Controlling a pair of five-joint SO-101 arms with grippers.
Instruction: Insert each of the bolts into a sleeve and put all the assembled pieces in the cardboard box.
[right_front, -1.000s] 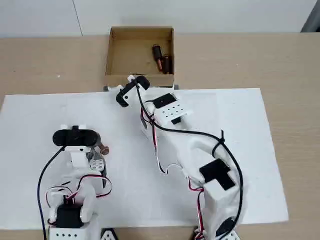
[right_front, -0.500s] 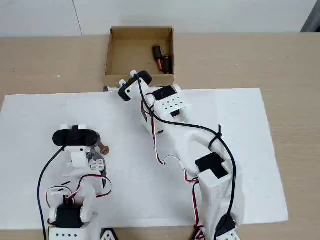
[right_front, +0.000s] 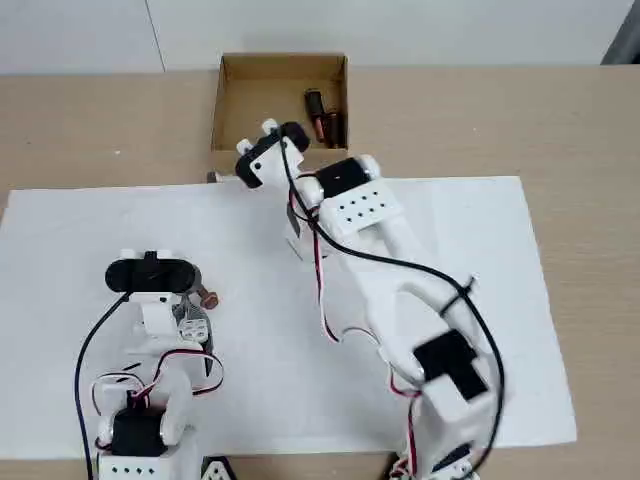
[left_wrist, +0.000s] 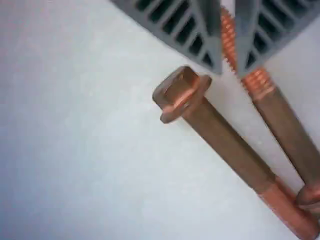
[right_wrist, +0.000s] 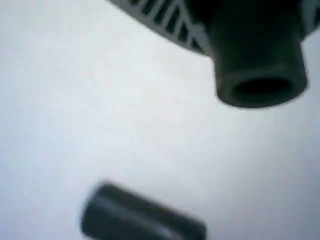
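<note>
Lying flat on the white sheet (right_front: 480, 230), a loose bolt (left_wrist: 220, 145) is showing its flanged head. Just beside it, another bolt (left_wrist: 282, 125) is lying under the left gripper (left_wrist: 228, 62), jaws open over the threaded end, shank trailing out free. Judging that this gripper is about to take the bolt for mating, though the thread looks partly covered. Right gripper (right_wrist: 250, 25) is clamping a dark sleeve (right_wrist: 260, 75) with its bore facing outward, probably so a bolt can enter. A spare sleeve (right_wrist: 140, 217) is lying on the sheet beneath. Right arm is hanging just in front of the cardboard box (right_front: 232, 100), well apart from the left arm. Finished pieces (right_front: 325, 118) are resting against the box's right wall. Two bolts are, by my reckoning, awaiting sleeves.
</note>
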